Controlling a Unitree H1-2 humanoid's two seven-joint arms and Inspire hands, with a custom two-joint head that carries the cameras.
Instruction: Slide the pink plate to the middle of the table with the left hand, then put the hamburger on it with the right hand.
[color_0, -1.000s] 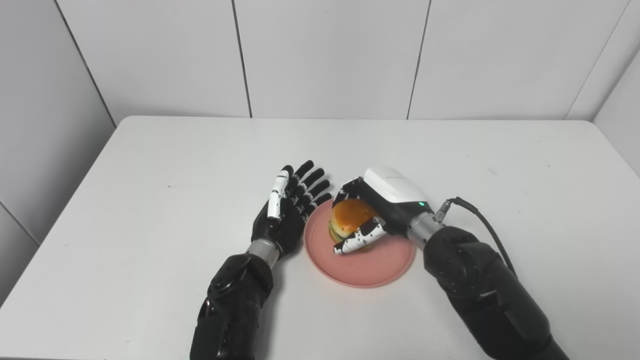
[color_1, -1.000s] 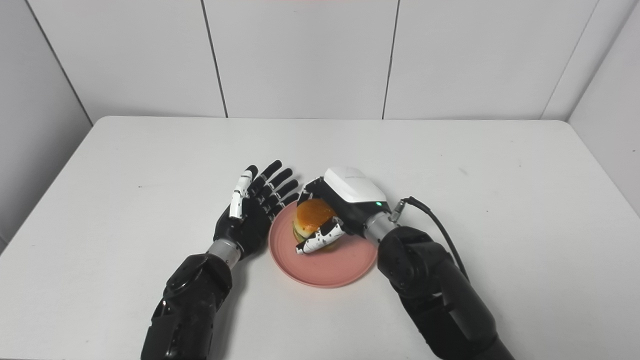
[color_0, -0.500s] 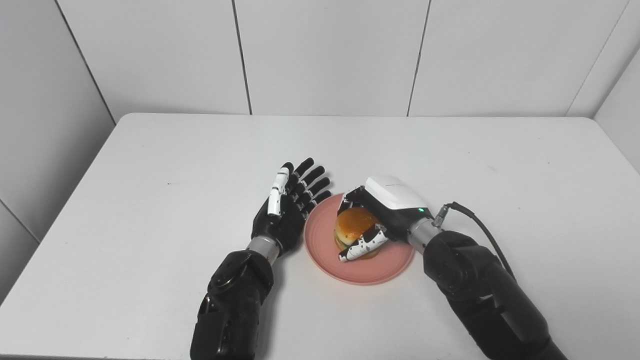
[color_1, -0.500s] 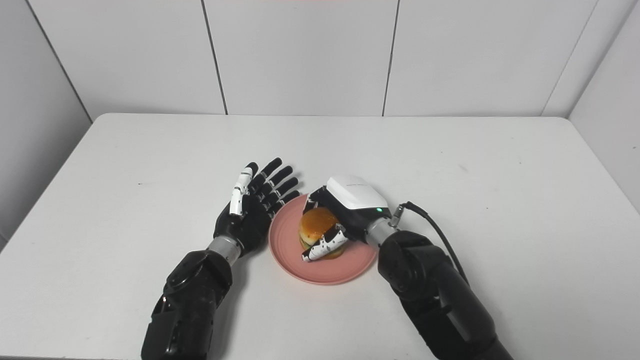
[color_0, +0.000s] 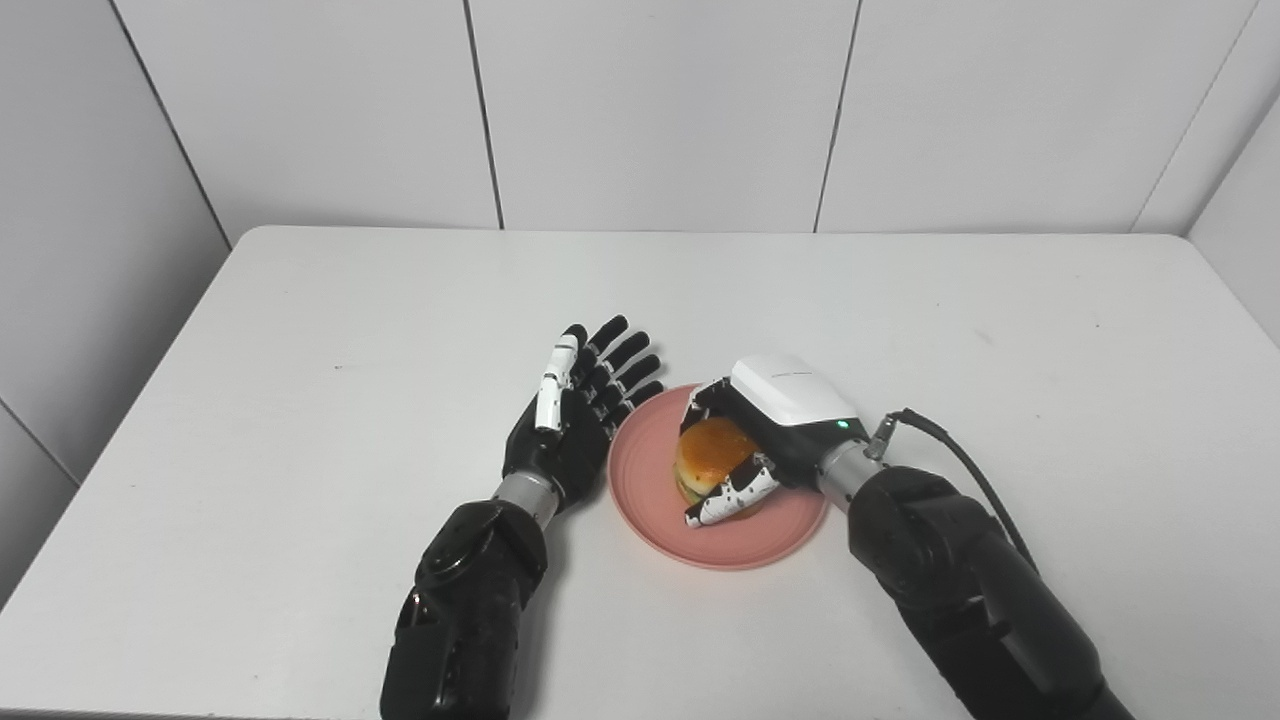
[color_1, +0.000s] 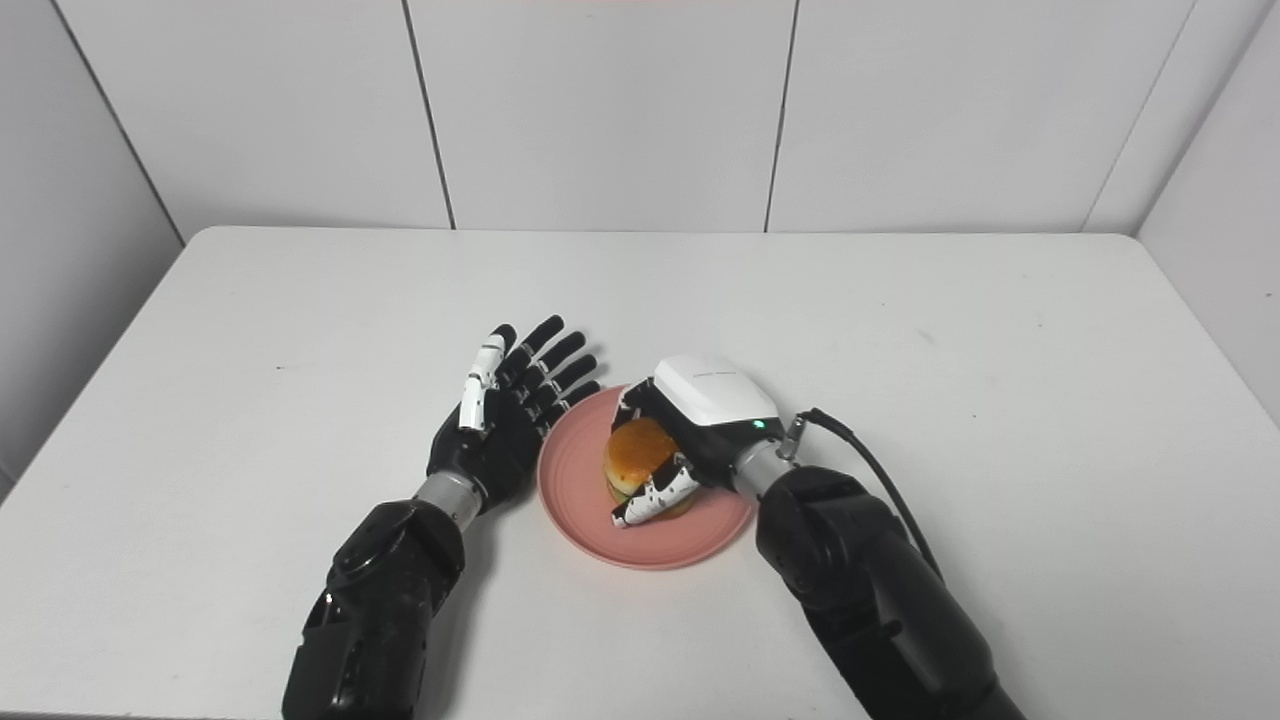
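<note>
The pink plate (color_0: 650, 510) lies near the middle of the white table (color_0: 300, 350). The hamburger (color_0: 712, 455), with an orange bun, sits on the plate or just above it; I cannot tell which. My right hand (color_0: 765, 430) is shut on the hamburger, fingers over its far side and thumb on its near side. My left hand (color_0: 580, 420) is open, fingers spread, standing on edge against the plate's left rim. Both also show in the right eye view, the hamburger (color_1: 638, 452) and the plate (color_1: 575, 500).
A black cable (color_0: 960, 455) runs from my right wrist over the table. White wall panels (color_0: 650, 110) stand behind the table's far edge.
My right hand has lowered the hamburger down and slightly toward me onto the plate's middle. The left hand has not moved. The camera view shifted a little after the earliest frame.
</note>
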